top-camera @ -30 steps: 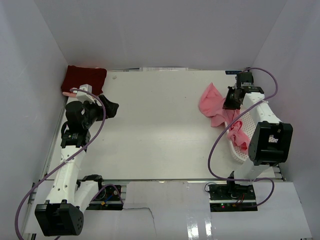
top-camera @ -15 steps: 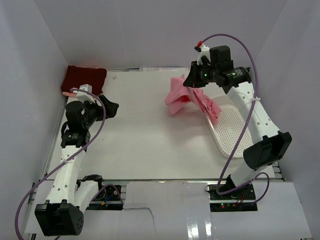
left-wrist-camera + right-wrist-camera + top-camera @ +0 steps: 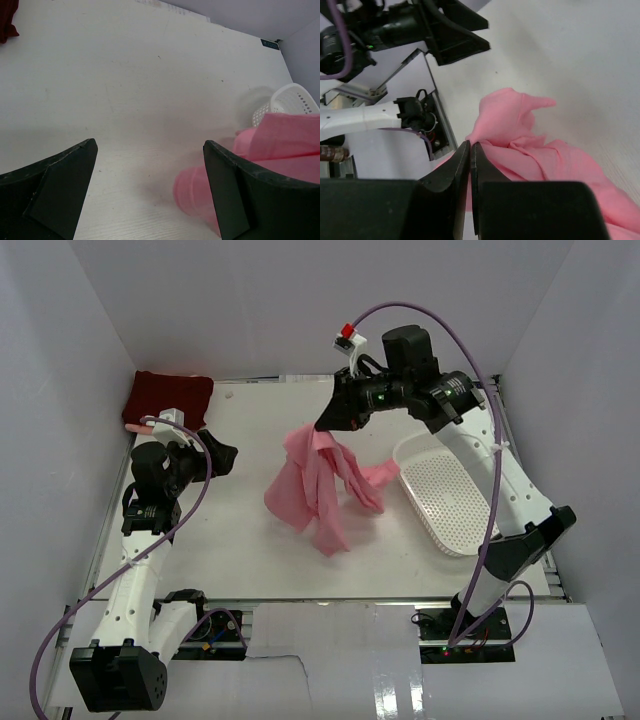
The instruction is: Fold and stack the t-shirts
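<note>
Right, the table [image 3: 240, 540] first: the fold has to happen on its middle stretch, and that is where we have the cloth now. The pink t-shirt [image 3: 312, 490] hangs bunched over mid-table. The right gripper [image 3: 325, 425] pinches its top, jaws fully closed on a fold of cloth. The shirt's long axis runs from that pinch down and toward the near edge. We cannot tell whether the lowest corner touches the surface.

The white mesh basket [image 3: 445, 505] sits just right of the shirt. The maroon t-shirt [image 3: 165, 398] lies as a folded rectangle in the far-left corner, well apart.

The left gripper [image 3: 222, 455] is spread wide and holds nothing. It faces across the table, with the shirt off to its right and pink cloth showing past its right finger in the wrist view.

Our read is that the shirt needs lowering and spreading flat. The left arm is nearer the loose left-hand edge, so that side should be its grab.
</note>
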